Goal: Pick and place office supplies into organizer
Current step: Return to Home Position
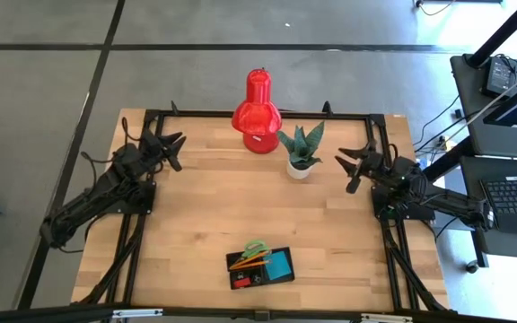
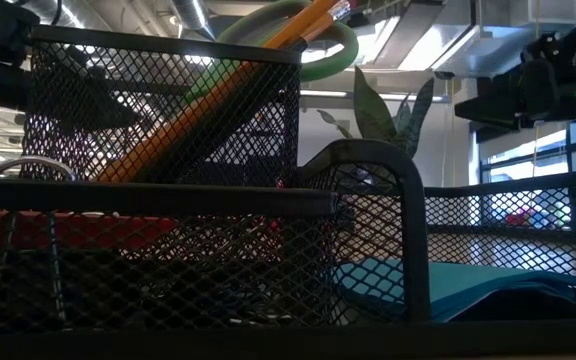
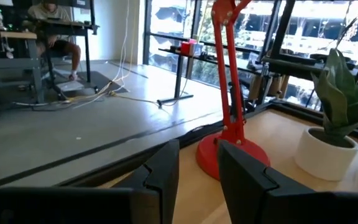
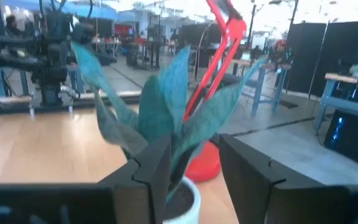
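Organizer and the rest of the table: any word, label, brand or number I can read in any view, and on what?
No readable text in any view.
Organizer, blue note pad, red lamp, white plant pot: no markings show.
Keyboard beside the table: keys too small to read.
Left hand and right hand, both open: no marking shows.

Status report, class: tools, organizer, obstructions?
Left tool open, parked left. Right tool open, parked right. Organizer holds pencils, scissors, pad. Lamp, plant between tools.
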Action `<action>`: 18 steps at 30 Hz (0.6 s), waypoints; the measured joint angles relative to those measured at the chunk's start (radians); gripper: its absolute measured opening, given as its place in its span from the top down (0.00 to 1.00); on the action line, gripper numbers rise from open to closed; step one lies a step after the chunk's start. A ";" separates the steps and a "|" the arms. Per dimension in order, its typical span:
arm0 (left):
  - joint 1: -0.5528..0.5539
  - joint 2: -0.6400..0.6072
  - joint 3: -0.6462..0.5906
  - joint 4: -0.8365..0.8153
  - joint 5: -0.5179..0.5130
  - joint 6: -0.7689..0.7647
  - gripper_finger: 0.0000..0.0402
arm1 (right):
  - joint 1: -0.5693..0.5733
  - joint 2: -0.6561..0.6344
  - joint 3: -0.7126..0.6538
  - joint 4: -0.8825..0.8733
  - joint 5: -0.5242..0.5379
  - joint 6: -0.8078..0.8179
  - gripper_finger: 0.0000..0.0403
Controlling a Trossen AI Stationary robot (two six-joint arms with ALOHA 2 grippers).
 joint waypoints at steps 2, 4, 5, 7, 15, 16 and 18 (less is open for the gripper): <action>0.000 0.008 0.000 -0.002 0.003 0.000 0.74 | 0.000 0.004 0.000 -0.011 -0.001 -0.007 0.65; 0.000 0.013 0.000 -0.001 0.003 0.000 0.74 | 0.000 0.007 0.000 -0.011 0.000 -0.006 0.65; 0.000 0.014 0.000 -0.001 0.003 0.000 0.74 | 0.000 0.007 0.000 -0.011 0.000 -0.006 0.65; 0.000 0.014 0.000 -0.001 0.002 0.000 0.74 | 0.000 0.007 0.000 -0.011 0.000 -0.006 0.65; 0.000 0.014 0.000 -0.001 0.002 0.000 0.74 | 0.000 0.007 0.000 -0.011 0.000 -0.006 0.65; 0.000 0.014 0.000 -0.001 0.002 0.000 0.74 | 0.000 0.007 0.000 -0.011 0.000 -0.006 0.65; 0.000 0.014 0.000 -0.001 0.002 0.000 0.74 | 0.000 0.007 0.001 -0.011 0.000 -0.006 0.65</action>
